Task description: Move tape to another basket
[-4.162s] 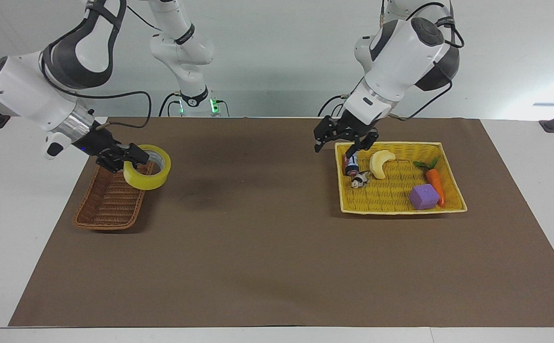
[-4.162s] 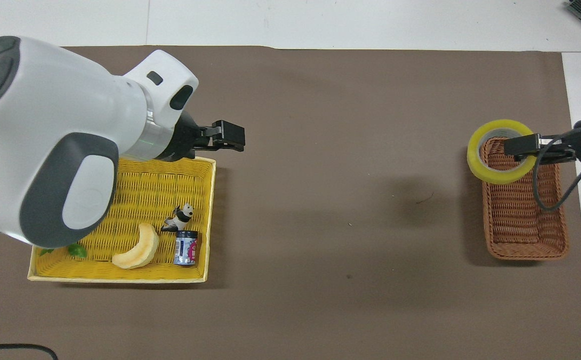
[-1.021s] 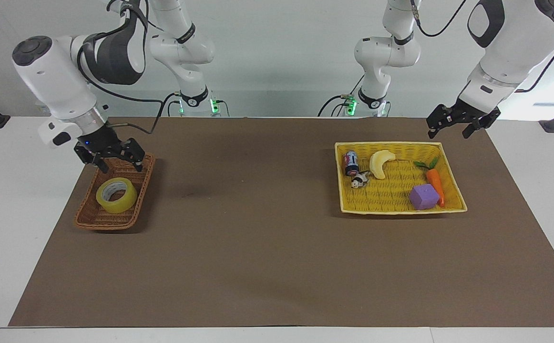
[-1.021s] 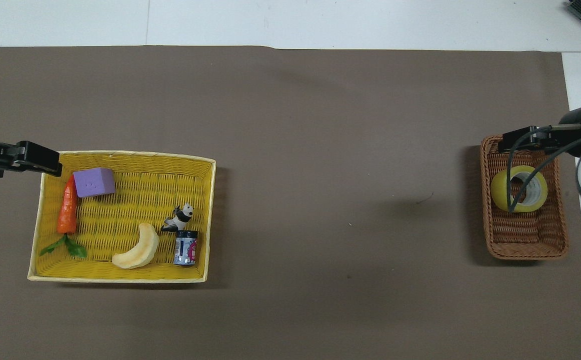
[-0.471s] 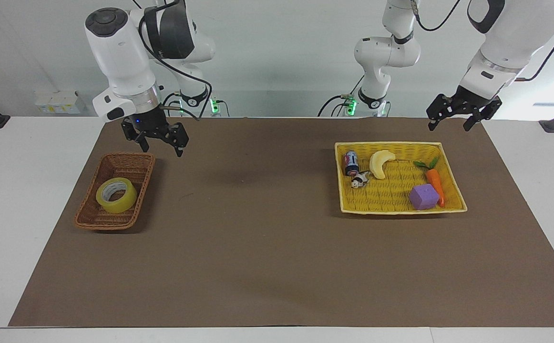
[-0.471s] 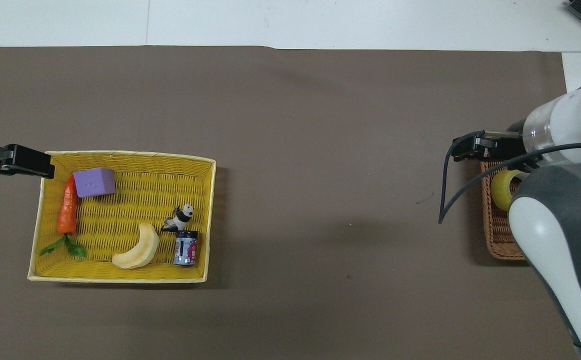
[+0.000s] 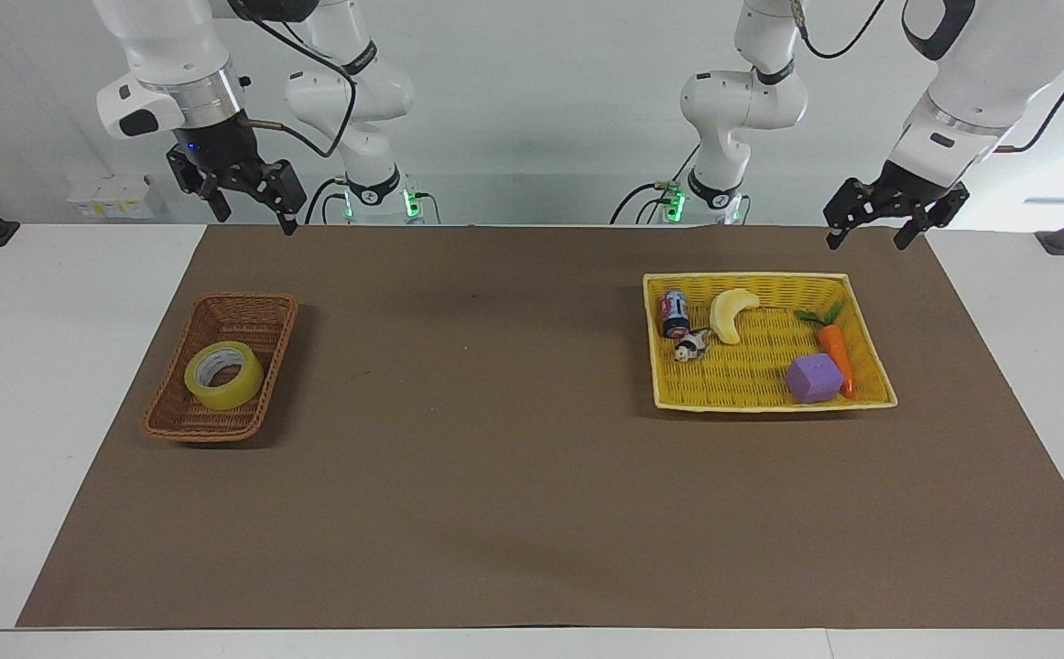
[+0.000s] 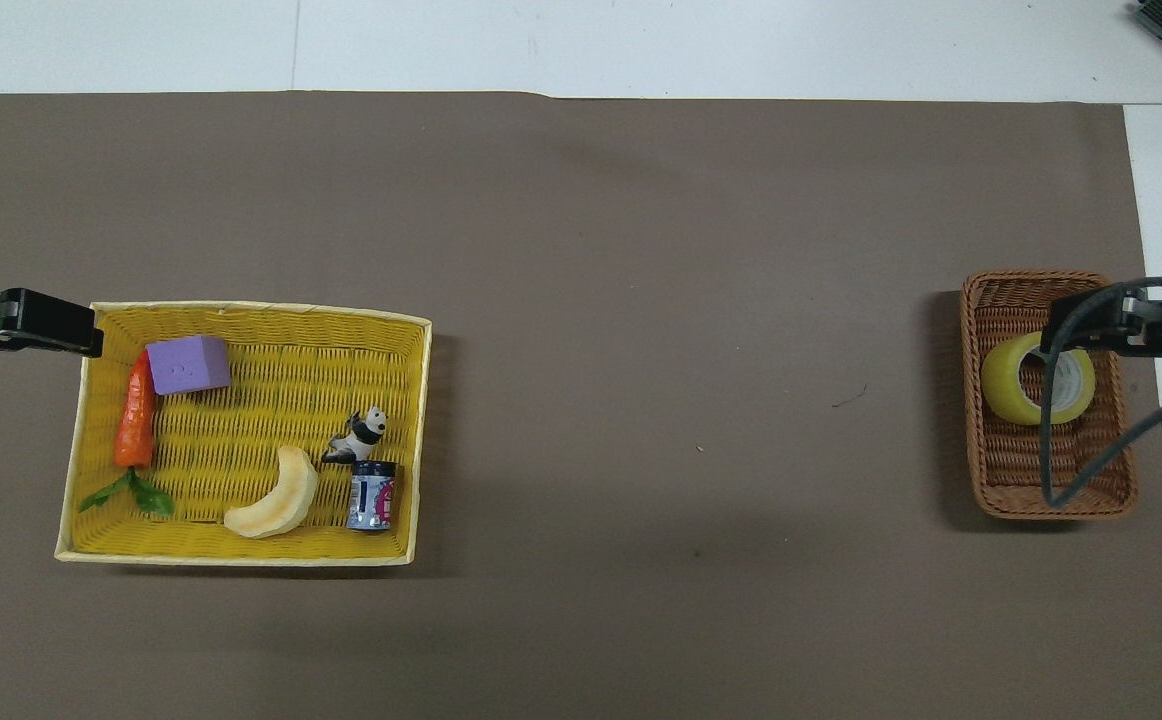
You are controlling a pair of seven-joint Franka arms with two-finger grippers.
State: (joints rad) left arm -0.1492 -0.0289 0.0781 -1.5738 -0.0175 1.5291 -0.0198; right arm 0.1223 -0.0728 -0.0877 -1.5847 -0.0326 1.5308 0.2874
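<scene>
The yellow tape roll (image 7: 223,375) lies inside the narrow brown wicker basket (image 7: 248,297) at the right arm's end of the table. It also shows in the overhead view (image 8: 1019,390), in the same basket (image 8: 1031,278). My right gripper (image 7: 253,218) is open and empty. It hangs high above the basket, well clear of the tape; in the overhead view the right gripper (image 8: 1091,325) partly covers the tape. My left gripper (image 7: 867,238) is open and empty, raised beside the yellow basket's corner, and shows in the overhead view (image 8: 46,325) too.
The wide yellow basket (image 7: 752,276) at the left arm's end holds a banana (image 7: 732,313), a carrot (image 7: 834,352), a purple block (image 7: 814,378), a small can (image 7: 675,313) and a panda figure (image 7: 691,346). A brown mat (image 7: 495,439) covers the table.
The right gripper let the tape go into the brown basket, then rose and drew back toward the robots. The left gripper pulled away from over the yellow basket and now waits.
</scene>
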